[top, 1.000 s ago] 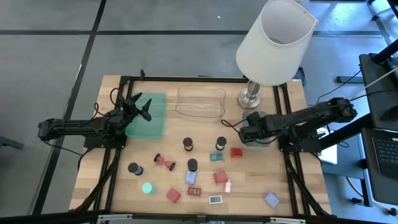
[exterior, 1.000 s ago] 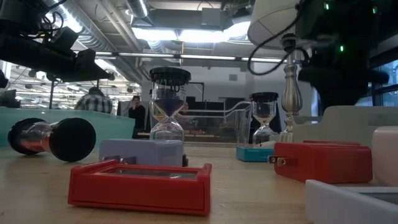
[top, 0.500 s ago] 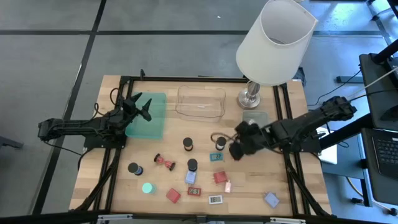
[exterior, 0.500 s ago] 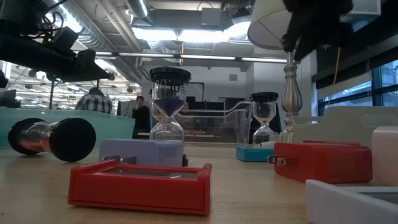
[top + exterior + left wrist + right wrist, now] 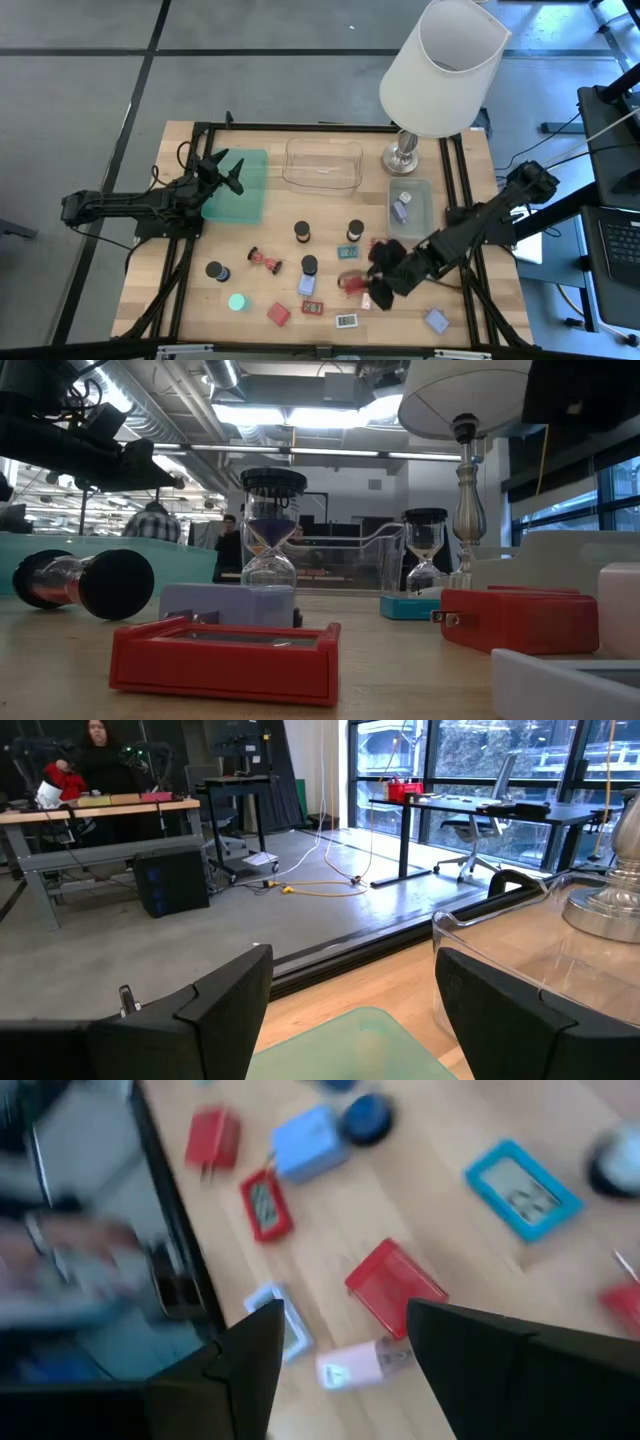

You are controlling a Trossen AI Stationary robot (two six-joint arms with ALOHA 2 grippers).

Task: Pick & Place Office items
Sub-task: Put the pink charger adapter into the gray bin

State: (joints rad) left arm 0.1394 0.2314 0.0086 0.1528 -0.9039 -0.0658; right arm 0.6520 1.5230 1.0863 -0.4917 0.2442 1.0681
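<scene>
Near the worktop's front edge, the right hand has moved from the grey tray to hover, released, over a red block among the office items; another pick begins.

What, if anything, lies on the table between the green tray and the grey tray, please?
In the high view, only the clear tray lies between the green tray and the grey tray, toward the table's far edge.

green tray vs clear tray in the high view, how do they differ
The green tray is opaque, with the open left gripper hovering at its edge; the clear tray is see-through, with no gripper near it. The green tray sits left of the clear tray, which lies nearer the lamp. Both look empty.
</scene>
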